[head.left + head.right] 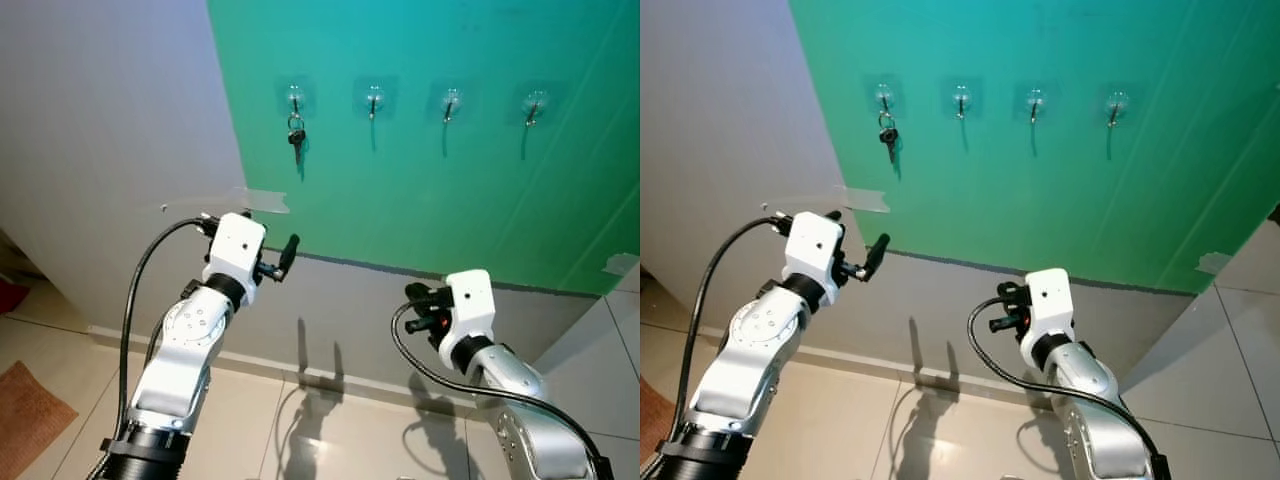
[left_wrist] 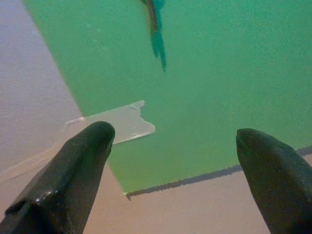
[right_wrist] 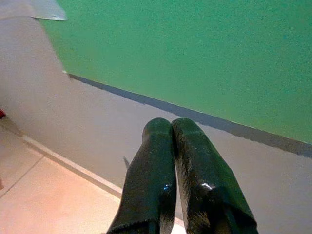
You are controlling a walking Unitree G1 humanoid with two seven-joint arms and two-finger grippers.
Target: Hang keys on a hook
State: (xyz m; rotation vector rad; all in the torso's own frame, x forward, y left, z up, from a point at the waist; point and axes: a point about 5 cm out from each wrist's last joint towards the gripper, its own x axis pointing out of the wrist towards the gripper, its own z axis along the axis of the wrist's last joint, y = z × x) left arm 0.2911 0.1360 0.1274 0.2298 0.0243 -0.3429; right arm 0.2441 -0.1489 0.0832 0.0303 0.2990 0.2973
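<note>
The keys are hung on the leftmost hook; the task seems done. The left end effector is spread apart and empty, the right end effector pressed together.

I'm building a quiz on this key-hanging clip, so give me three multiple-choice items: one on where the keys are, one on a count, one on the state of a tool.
1. Where do the keys hang?
A. leftmost hook
B. rightmost hook
C. on the floor

2. How many hooks are on the green panel?
A. two
B. four
C. six

3. How are the left tool's fingers?
A. shut together
B. clamped on keys
C. spread apart, empty

Answers:
1 A, the keys dangle from the leftmost hook.
2 B, four hooks stand in a row.
3 C, the left wrist view shows a wide gap between them.
</note>
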